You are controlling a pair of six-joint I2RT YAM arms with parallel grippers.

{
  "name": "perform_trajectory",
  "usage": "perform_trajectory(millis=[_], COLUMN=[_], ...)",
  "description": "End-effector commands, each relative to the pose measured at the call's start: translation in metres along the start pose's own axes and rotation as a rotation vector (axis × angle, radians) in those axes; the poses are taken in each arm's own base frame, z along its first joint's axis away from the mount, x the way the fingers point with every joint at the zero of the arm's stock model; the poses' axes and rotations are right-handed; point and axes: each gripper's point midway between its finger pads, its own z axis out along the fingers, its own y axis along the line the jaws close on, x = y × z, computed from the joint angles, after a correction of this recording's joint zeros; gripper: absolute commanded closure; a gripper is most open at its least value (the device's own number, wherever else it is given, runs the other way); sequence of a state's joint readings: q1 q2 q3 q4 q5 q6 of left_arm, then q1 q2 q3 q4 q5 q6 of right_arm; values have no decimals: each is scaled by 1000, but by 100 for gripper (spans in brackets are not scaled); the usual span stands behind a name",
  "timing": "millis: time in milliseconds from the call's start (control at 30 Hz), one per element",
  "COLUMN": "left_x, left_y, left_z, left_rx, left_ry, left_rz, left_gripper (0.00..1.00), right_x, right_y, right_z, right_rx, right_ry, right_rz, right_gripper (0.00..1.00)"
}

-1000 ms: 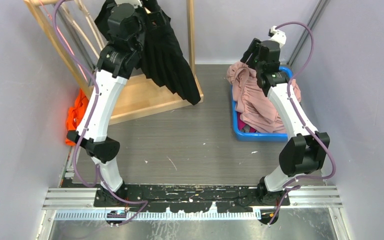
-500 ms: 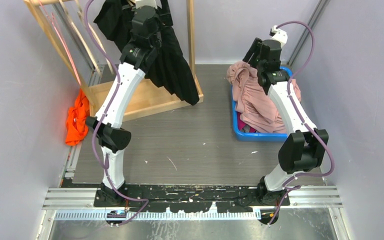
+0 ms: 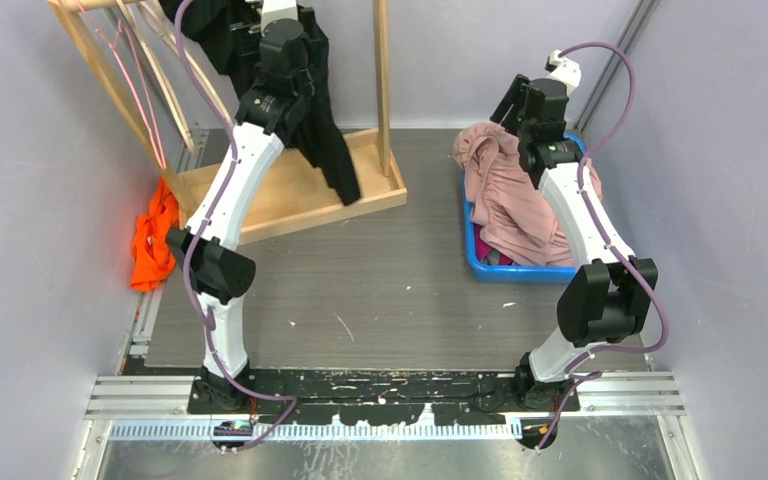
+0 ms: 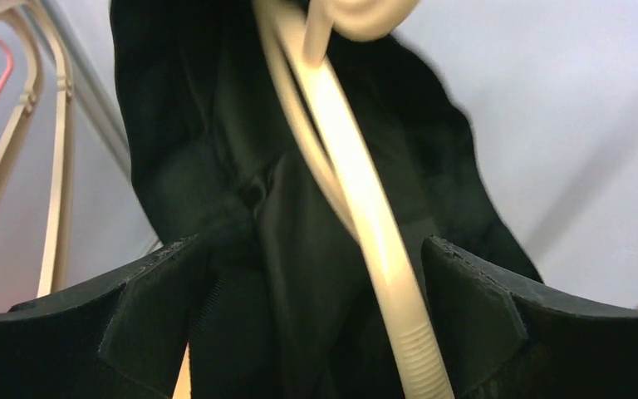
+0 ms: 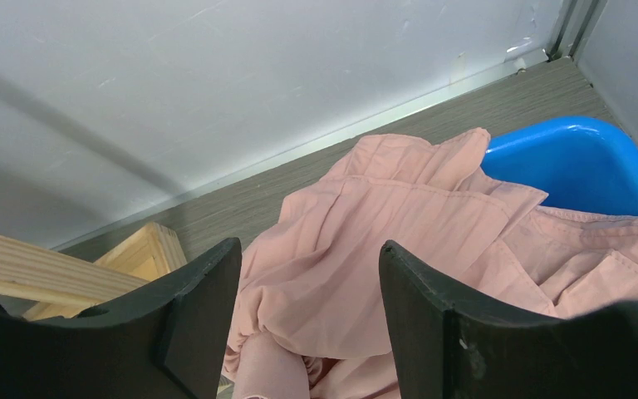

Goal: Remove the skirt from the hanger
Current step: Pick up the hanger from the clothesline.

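The left hand [image 4: 309, 249] has its fingers spread wide, clamped on nothing. The cream hanger [image 4: 357, 208] runs up between them, nearer the right finger, and the black skirt [image 4: 216, 166] drapes just behind it. Closing here may pinch hanger and cloth together, so a pull would drag both off the wooden rack [image 3: 383, 100] beyond. The right hand [image 5: 309, 245], fingers also apart, hovers above pink cloth [image 5: 399, 241] in a blue bin [image 5: 581, 158].

Matt black cloth skirt [image 4: 216, 191] on smooth cream plastic hanger [image 4: 357, 199].
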State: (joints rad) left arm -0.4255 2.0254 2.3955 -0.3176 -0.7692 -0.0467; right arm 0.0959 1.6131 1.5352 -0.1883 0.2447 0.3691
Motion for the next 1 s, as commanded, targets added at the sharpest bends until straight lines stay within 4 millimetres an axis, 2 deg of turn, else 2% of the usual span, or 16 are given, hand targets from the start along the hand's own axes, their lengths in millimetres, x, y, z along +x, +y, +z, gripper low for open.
perform_trajectory(millis=[0, 100, 200, 500, 600, 767, 800, 867, 967], left_x=[-13, -20, -32, -75, -70, -46, -42, -37, -32], left_y=[53, 72, 81, 84, 85, 86, 86, 83, 79], left_z=[5, 12, 13, 12, 13, 21, 22, 25, 26], left_rx=[-107, -132, -143, -124, -123, -122, -118, -107, -91], left_ry=[-2, -10, -34, -133, -119, -62, -54, -43, -33], left_rz=[-11, -14, -5, 18, 40, 58, 58, 62, 57], left_gripper=[0, 1, 0, 0, 3, 8, 11, 26, 77], right_x=[-25, -24, -24, -23, -22, -18, -19, -19, -20], right_y=[8, 8, 8, 8, 7, 6, 6, 5, 3], right_z=[-7, -7, -6, -5, -5, -4, -4, -4, -5], right_rx=[-29, -35, -34, -35, -31, -31, -30, -26, -19], right_ry=[-74, -73, -73, -76, -74, -67, -67, -69, -72], right_rz=[30, 34, 36, 34, 35, 37, 36, 34, 29], right_gripper=[33, 33, 33, 33, 33, 33, 33, 33, 33])
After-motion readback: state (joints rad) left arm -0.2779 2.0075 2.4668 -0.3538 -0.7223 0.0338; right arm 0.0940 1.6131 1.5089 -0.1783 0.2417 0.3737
